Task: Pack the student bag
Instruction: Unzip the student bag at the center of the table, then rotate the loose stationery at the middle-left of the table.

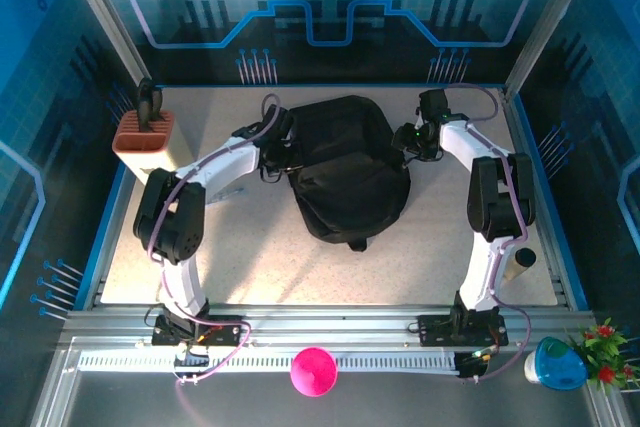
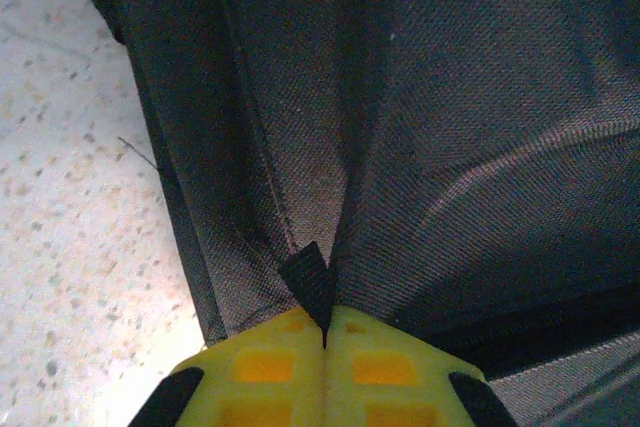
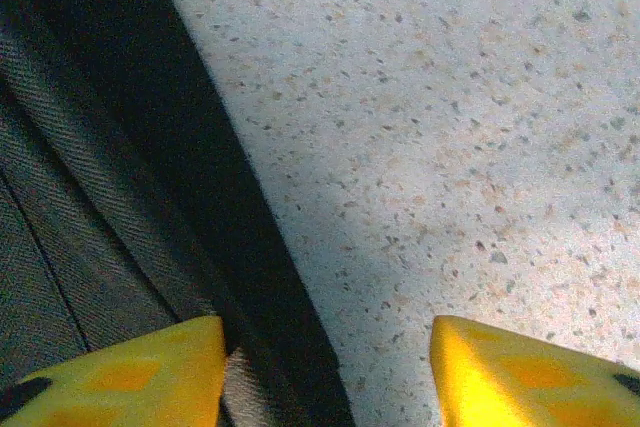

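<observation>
We see the student bag (image 1: 345, 162) lying flat in the middle of the speckled bench (image 1: 250, 252), between the 2 arms, its rounded black bulk a little nearer the far edge than the near one.

The left hand (image 2: 325, 332) sits at the bag's left side. In the left wrist view its 2 yellow fingers (image 2: 265, 367) are pressed together, clamped on a small fold of the bag's black woven fabric, which peaks up just above the fingertips. Creases in the cloth run toward that pinch. Bare bench shows to the left of the bag's edge.

The right hand (image 3: 325, 357) is at the bag's right side with its fingers well apart and nothing between them. 1 finger is over the dark edge of the bag, the other over bare bench.

A tan box (image 1: 147, 137) with an orange-brown top stands at the left rear of the bench, well apart from the bag.
</observation>
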{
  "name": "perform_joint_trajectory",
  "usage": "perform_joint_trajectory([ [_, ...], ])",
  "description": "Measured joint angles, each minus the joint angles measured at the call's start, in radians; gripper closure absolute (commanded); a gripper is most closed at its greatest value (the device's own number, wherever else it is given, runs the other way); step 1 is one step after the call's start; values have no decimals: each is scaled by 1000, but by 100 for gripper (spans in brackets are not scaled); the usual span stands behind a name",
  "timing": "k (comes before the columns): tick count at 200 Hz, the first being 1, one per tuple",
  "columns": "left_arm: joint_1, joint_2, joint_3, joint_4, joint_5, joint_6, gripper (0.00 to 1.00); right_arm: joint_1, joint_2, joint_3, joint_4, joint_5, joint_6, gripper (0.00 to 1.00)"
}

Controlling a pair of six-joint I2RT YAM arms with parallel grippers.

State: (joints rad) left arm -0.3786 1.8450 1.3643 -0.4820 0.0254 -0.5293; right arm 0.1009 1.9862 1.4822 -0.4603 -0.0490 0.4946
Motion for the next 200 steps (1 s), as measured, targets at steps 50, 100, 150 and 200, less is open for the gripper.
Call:
perform_joint_trajectory([
  [50, 23, -136, -92, -6, -99, -62, 27, 9, -179, -82, 29, -76, -6, 22],
  [100, 135, -200, -204, -8, -211, -74, 23, 102, -304, -198, 38, -100, 2, 21],
  [150, 218, -145, -221, -17, -246, -72, 28, 184, -301, -221, 35, -121, 14, 22],
  [200, 246, -14, -166, -28, -246, -61, 27, 214, -276, -210, 37, -142, 23, 22],
])
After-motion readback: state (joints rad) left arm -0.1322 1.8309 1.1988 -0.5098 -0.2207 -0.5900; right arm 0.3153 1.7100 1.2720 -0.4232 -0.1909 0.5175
